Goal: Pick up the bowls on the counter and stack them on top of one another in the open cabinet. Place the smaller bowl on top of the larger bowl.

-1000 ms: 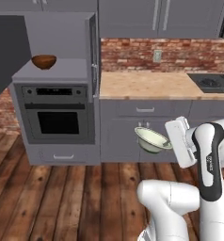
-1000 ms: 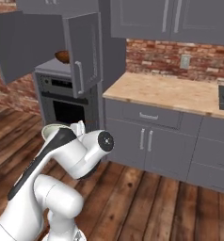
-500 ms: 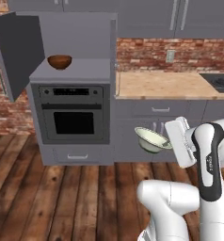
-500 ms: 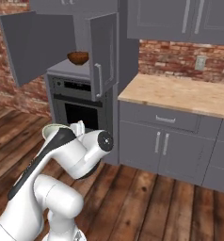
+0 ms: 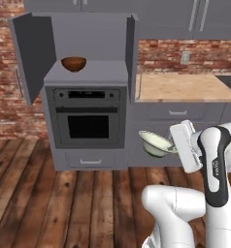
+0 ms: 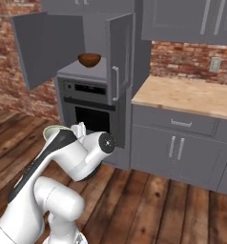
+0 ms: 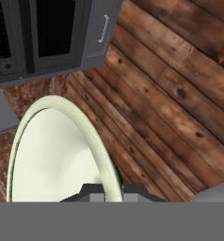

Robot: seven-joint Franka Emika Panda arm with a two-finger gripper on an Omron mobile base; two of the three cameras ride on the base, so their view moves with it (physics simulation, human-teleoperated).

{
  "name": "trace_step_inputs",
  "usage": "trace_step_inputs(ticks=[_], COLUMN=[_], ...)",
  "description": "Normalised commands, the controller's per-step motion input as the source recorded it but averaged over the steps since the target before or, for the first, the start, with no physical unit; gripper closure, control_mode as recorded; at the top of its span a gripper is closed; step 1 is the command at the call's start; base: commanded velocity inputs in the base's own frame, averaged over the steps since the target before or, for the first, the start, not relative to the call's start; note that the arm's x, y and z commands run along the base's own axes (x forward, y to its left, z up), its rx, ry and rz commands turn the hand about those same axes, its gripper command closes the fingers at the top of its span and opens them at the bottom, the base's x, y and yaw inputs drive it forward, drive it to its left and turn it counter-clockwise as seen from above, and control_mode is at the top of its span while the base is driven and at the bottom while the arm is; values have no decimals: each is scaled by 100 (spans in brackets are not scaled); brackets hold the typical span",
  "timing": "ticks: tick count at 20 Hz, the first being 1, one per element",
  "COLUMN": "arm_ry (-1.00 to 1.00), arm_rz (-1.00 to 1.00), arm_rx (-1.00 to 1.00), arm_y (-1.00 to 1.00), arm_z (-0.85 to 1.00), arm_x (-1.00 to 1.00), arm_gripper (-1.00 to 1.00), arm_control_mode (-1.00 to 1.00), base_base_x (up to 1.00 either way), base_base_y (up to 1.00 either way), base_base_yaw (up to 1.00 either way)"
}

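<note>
While the larger bowl (image 5: 74, 63) already sits far to the left on the grey shelf of the open cabinet (image 5: 110, 72), above the built-in oven (image 5: 87, 118), we are in the carrying step with the smaller bowl (image 5: 155, 143), which we hold low in front of the grey drawer fronts, well below the shelf and off to its right. Our gripper (image 5: 173, 147) is pinched on that bowl's rim, and in the hand view the pale rim (image 7: 92, 141) runs down between the finger tips with the wooden floor (image 7: 180, 94) beneath it. Next, we judge, we need to raise the bowl above shelf height, bring it leftward into the niche, and lower it centred into the brown bowl. The left door (image 5: 34, 53) stands swung wide, so that side is open; the right door (image 5: 132, 51) juts forward edge-on, just beside the counter (image 5: 185, 87), and it is the edge we must clear as we swing in. Room above the brown bowl looks generous to us, though the shelf's front lip calls for enough lift before we reach in.
</note>
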Motion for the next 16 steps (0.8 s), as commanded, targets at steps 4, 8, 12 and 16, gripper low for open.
trace_step_inputs(ticks=[4, 8, 12, 16], arm_ry=[0, 0, 0, 0], arm_rz=[0, 0, 0, 0], arm_rx=[0, 0, 0, 0], arm_y=[0, 0, 0, 0], arm_z=[0, 0, 0, 0], arm_x=[0, 0, 0, 0], arm_gripper=[100, 100, 100, 100], arm_control_mode=[100, 100, 100, 100], base_base_x=[26, 49, 59, 62], base_base_y=[36, 22, 19, 16], base_base_yaw=[-5, -8, -6, -4])
